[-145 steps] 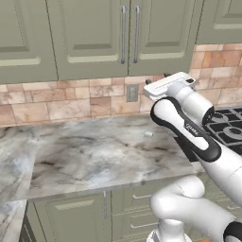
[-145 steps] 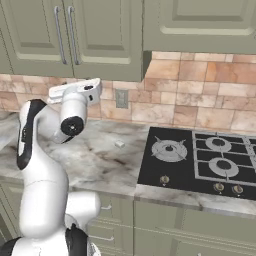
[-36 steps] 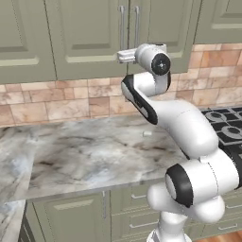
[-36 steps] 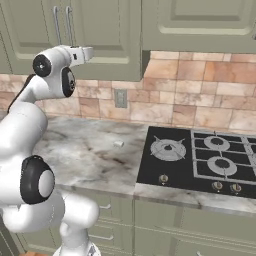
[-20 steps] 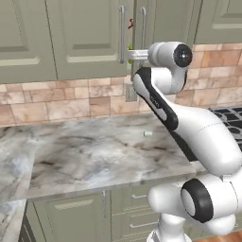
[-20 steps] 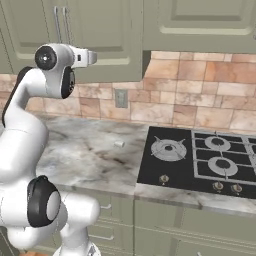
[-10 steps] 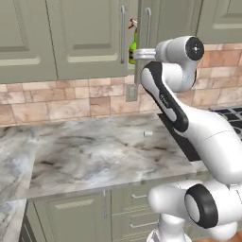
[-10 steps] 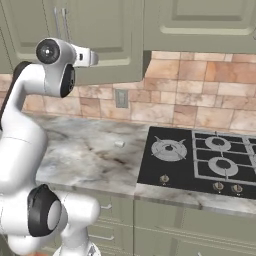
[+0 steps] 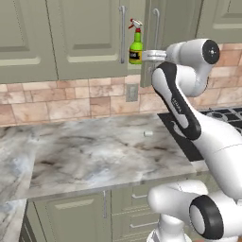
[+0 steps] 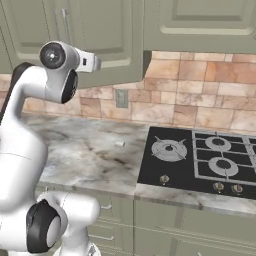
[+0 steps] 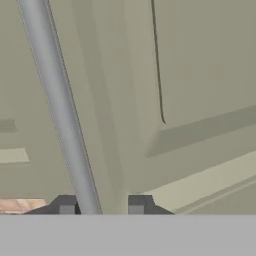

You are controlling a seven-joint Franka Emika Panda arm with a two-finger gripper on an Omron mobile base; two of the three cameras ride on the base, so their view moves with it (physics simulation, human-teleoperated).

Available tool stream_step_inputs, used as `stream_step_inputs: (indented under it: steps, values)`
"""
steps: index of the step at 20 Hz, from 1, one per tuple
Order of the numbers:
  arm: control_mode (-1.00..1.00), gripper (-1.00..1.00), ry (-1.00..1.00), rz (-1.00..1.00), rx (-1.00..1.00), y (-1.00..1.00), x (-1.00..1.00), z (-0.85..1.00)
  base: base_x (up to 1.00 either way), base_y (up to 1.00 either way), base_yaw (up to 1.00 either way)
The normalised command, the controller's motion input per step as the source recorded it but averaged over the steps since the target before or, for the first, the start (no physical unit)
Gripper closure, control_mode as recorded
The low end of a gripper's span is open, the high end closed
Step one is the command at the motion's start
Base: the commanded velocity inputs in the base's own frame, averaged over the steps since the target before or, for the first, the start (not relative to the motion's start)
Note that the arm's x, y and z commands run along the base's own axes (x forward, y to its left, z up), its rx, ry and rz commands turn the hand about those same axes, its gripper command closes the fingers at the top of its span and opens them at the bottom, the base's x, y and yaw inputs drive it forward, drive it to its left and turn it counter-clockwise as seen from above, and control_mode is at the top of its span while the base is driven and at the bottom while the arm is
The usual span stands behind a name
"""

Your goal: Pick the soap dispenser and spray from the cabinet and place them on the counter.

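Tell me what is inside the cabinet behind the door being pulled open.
Through the gap in the cabinet, the spray stands upright. The rest of the interior, including any soap dispenser, is covered by the doors.

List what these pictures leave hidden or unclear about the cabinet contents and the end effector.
- Soap dispenser: whatever stands behind the cabinet doors is hidden; the left base view's gap shows just the spray.
- End effector: the hand view cuts off all but the tips either side of the handle; contact cannot be told.
- Handle ends: cut off in the hand view.
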Motion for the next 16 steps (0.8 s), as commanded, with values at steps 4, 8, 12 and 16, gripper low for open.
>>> stream_step_inputs:
  steps: [4, 8, 12, 16]
  values:
    - [-1.0, 1.0, 0.0, 0.03, 0.07, -0.56, -0.31, 0.1, 0.0, 0.0, 0.0]
    - [-1.0, 1.0, 0.0, 0.03, 0.08, -0.61, -0.24, 0.08, 0.0, 0.0, 0.0]
    - [-1.0, 1.0, 0.0, 0.03, 0.1, -0.68, -0.26, 0.09, 0.0, 0.0, 0.0]
    - [-1.0, 1.0, 0.0, 0.03, 0.11, -0.72, -0.22, 0.06, 0.0, 0.0, 0.0]
